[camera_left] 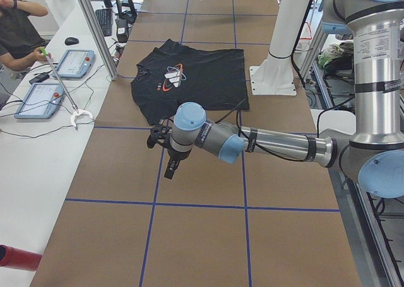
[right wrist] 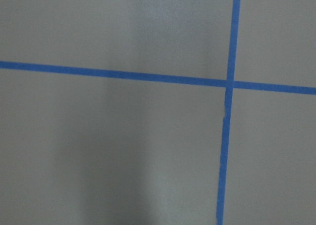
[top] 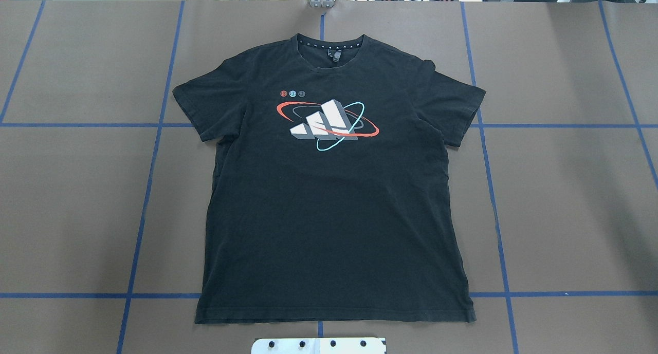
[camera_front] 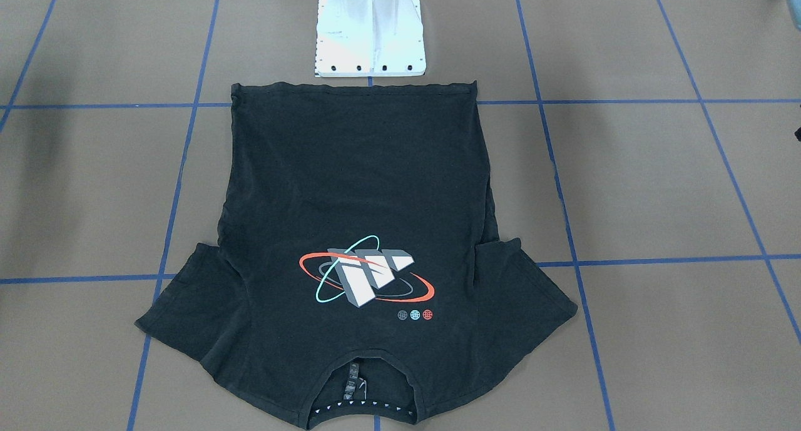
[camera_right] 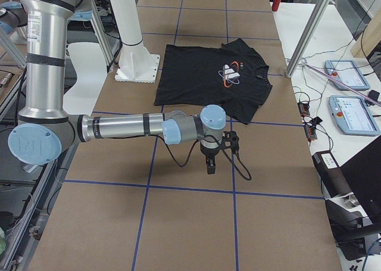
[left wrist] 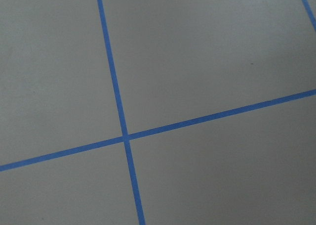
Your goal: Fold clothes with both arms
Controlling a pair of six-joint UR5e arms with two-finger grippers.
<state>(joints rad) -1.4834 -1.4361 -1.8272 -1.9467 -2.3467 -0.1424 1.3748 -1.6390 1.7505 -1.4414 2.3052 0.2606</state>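
Observation:
The black T-shirt (top: 329,205) lies flat and spread out, logo side up, in the middle of the brown table, with its collar away from the robot's base. It also shows in the front-facing view (camera_front: 357,187) and in both side views (camera_left: 189,79) (camera_right: 208,74). My left arm reaches out high over the bare table, and its gripper (camera_left: 172,167) points down beside the shirt, apart from it. My right gripper (camera_right: 209,164) hangs the same way on the other side. I cannot tell whether either gripper is open or shut. Both wrist views show only table and blue tape lines.
The white base mount (camera_front: 369,37) stands just behind the shirt's hem. A side bench with tablets (camera_left: 72,63) and cables runs along the far table edge, where an operator (camera_left: 19,28) sits. Metal posts (camera_right: 303,39) stand at that edge.

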